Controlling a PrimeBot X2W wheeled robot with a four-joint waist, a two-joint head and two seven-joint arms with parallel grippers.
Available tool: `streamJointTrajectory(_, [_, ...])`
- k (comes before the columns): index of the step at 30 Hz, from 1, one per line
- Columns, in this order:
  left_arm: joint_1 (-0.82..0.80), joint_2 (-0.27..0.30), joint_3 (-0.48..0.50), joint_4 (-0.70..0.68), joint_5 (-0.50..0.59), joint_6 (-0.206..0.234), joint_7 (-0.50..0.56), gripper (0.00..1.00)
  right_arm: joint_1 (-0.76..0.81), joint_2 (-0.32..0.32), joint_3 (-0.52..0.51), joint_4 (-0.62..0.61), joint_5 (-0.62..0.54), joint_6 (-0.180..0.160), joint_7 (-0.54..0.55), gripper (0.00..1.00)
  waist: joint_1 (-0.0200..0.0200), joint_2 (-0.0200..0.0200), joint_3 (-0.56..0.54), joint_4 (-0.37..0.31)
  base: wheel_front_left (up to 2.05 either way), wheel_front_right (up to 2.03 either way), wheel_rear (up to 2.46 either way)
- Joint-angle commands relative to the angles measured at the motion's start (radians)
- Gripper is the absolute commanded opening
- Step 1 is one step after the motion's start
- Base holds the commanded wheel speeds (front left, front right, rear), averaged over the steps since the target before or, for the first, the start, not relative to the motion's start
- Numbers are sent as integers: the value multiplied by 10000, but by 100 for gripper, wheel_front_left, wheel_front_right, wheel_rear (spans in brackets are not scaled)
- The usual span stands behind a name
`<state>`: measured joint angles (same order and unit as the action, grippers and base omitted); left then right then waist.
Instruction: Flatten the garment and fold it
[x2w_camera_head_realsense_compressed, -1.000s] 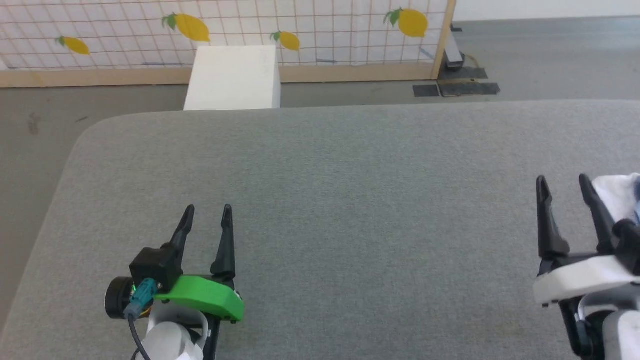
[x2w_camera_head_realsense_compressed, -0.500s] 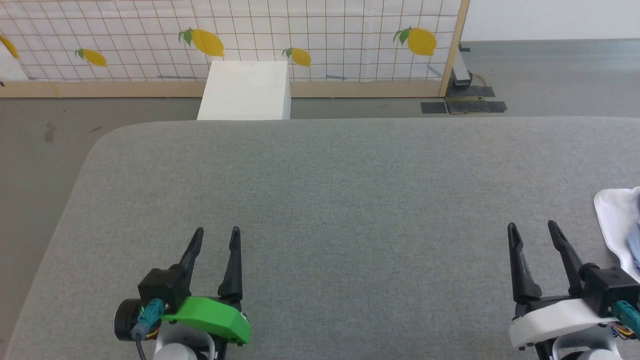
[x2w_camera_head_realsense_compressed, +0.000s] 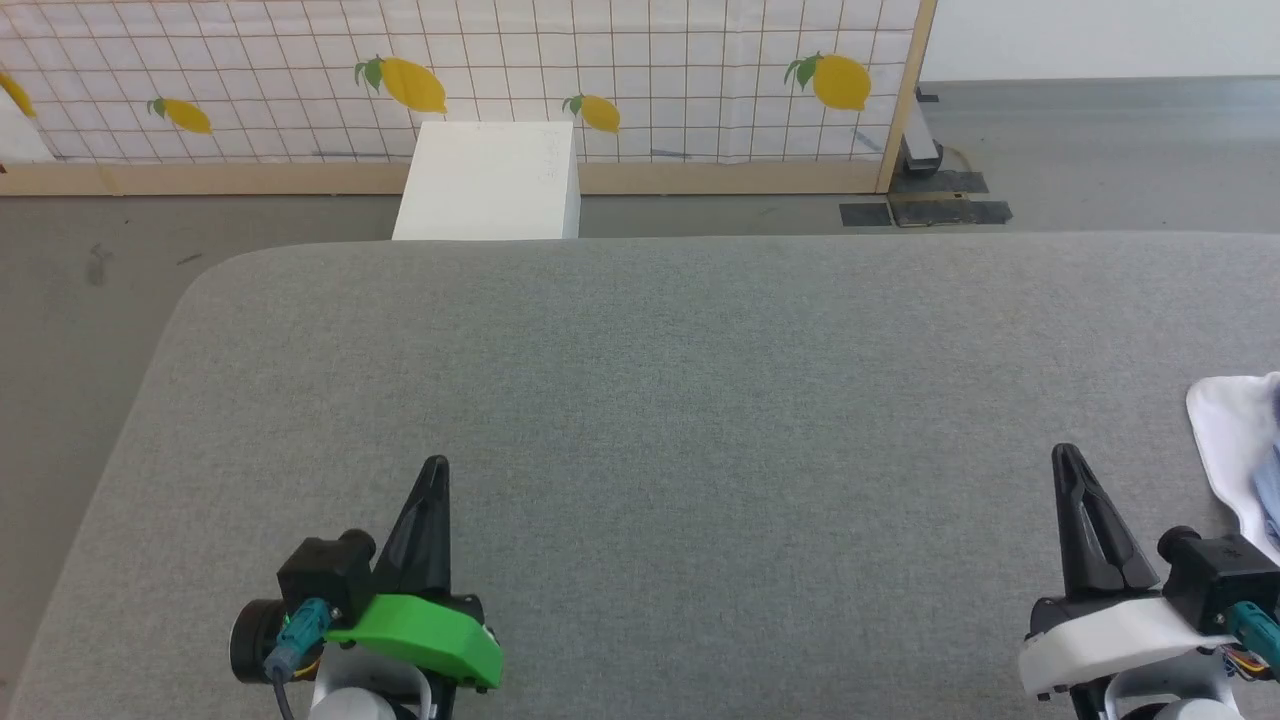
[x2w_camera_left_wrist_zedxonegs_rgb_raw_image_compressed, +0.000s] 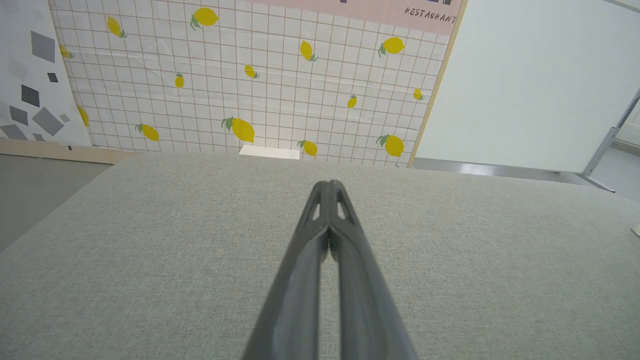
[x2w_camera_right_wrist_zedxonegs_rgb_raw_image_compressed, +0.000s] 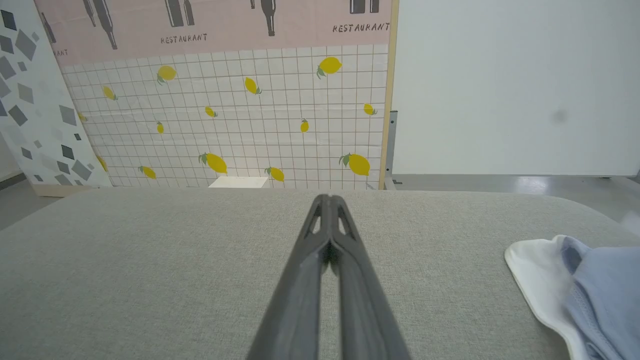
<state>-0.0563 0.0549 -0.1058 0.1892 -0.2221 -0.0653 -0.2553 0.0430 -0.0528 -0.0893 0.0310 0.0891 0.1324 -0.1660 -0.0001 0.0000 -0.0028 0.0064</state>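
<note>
Grey woven table surface noted, rounded at its far left corner. A white box is seen on the grey floor just beyond the far edge. Behind it a wood-framed grid panel is printed with yellow lemons and topped by a pink band lettered RESTAURANT. Dark mats are laid at its right foot
</note>
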Motion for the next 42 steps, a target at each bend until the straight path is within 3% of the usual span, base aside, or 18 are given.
streamJointTrajectory(1, [17, -1, 33, -51, 65, 20, 68, 0, -13, 1, 28, -10, -26, -1, 38, 0, 1, 0, 1, -1, 0, 0, 0])
streamJointTrajectory(42, [200, -17, 375, -666, 786, 232, 898, 0, -153, 9, 317, -110, -315, -6, 580, 0, 1, 0, 10, -22, 0, 0, 0])
